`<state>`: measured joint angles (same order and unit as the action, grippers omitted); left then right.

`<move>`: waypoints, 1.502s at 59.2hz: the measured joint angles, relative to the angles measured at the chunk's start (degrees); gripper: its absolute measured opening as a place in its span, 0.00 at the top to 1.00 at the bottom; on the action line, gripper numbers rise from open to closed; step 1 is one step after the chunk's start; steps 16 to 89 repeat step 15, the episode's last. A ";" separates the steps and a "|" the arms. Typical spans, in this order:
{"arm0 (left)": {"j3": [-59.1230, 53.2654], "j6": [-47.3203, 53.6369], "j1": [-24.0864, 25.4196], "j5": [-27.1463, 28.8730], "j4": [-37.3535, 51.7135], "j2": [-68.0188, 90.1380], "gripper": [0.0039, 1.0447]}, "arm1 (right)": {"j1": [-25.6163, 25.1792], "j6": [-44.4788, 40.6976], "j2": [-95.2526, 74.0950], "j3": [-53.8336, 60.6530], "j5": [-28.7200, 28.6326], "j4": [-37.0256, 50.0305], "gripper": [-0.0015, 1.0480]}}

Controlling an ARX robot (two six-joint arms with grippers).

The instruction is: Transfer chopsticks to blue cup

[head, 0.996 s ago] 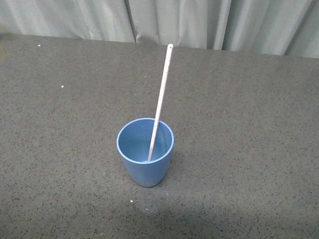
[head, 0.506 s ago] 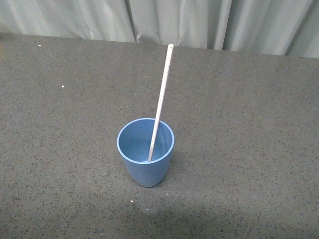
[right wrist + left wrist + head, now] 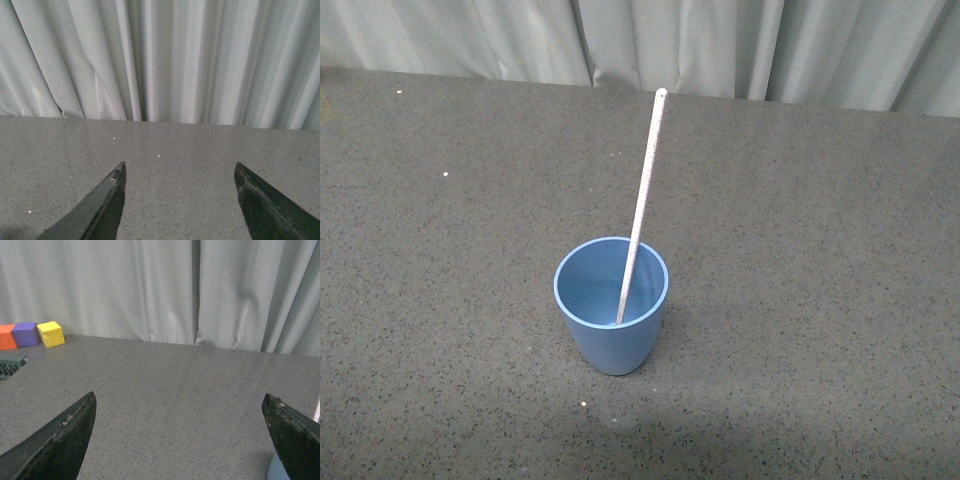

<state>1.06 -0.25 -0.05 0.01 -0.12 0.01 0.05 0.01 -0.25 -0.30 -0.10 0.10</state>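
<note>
The blue cup (image 3: 611, 305) stands upright on the speckled grey table in the front view. The pale chopstick (image 3: 642, 205) stands in it, its lower end inside the cup, leaning on the far rim and pointing up toward the curtain. Neither arm shows in the front view. My left gripper (image 3: 179, 402) is open and empty over bare table; a sliver of the blue cup (image 3: 276, 471) shows by its right-hand finger, and a pale sliver at the frame's edge may be the chopstick. My right gripper (image 3: 179, 171) is open and empty over bare table, facing the curtain.
A pale curtain (image 3: 720, 45) hangs along the table's far edge. In the left wrist view an orange cube (image 3: 7, 336), a purple cube (image 3: 26, 333) and a yellow cube (image 3: 51, 334) sit by the curtain, with a dark grey ribbed object (image 3: 10, 365) near them.
</note>
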 joint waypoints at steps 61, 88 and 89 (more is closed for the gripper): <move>0.00 0.00 0.00 0.00 0.00 0.00 0.06 | 0.00 0.02 0.00 0.00 0.00 -0.02 0.09; 0.00 0.00 0.00 0.00 0.00 0.00 0.06 | 0.00 0.02 0.00 0.00 0.00 -0.02 0.09; 0.00 0.00 0.00 0.00 0.00 0.00 0.06 | 0.00 0.02 0.00 0.00 0.00 -0.02 0.09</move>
